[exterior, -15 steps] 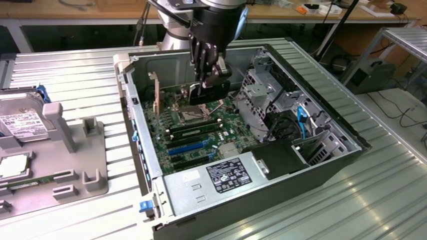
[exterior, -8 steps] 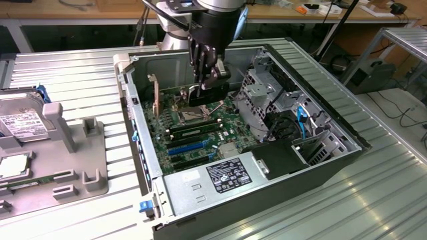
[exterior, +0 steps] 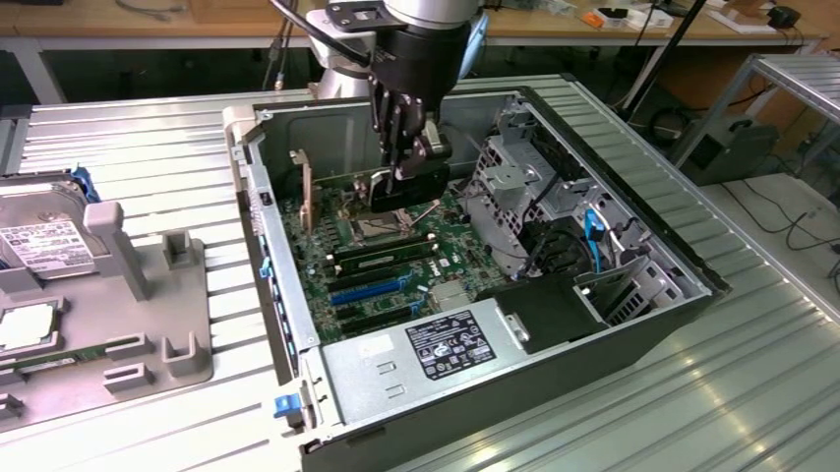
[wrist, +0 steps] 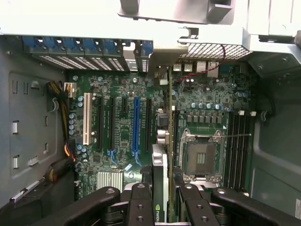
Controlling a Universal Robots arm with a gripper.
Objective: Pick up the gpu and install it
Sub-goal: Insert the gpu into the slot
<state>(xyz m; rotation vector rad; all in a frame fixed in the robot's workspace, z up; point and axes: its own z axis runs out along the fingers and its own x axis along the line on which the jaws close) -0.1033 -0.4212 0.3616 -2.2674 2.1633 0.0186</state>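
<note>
The gripper (wrist: 160,200) is clamped on the gpu (wrist: 160,160), holding it on edge inside the open computer case (exterior: 282,324), low over the motherboard (wrist: 122,127) beside the processor socket (wrist: 200,157). If the card's edge sits off the slot (wrist: 148,125), it could jam or scrape nearby parts. The power supply (exterior: 440,344) label is unreadable.

A robotics lab or electronics workshop is showing here: an open computer case (exterior: 486,295) is lying on a ribbed metal table (exterior: 145,157), wooden workbenches (exterior: 157,20) running along the frame's top.
</note>
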